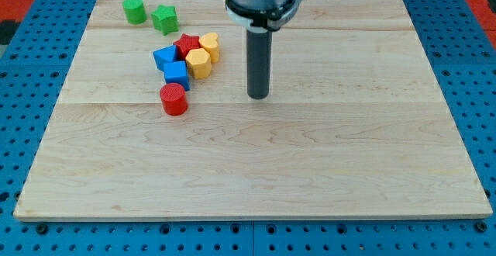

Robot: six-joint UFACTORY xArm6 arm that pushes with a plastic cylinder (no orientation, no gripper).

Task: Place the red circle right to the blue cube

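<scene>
The red circle (173, 99) is a short red cylinder on the wooden board, left of centre. The blue cube (177, 74) sits just above it, touching or nearly touching it. My tip (258, 96) rests on the board well to the right of the red circle, at about the same height in the view, apart from every block.
A second blue block (165, 57), a red star (187, 45) and two yellow blocks (199, 64) (209, 45) cluster above the blue cube. A green cylinder (134, 10) and a green star-like block (164, 19) stand at the view's top left. The board (310, 178) lies on a blue pegboard.
</scene>
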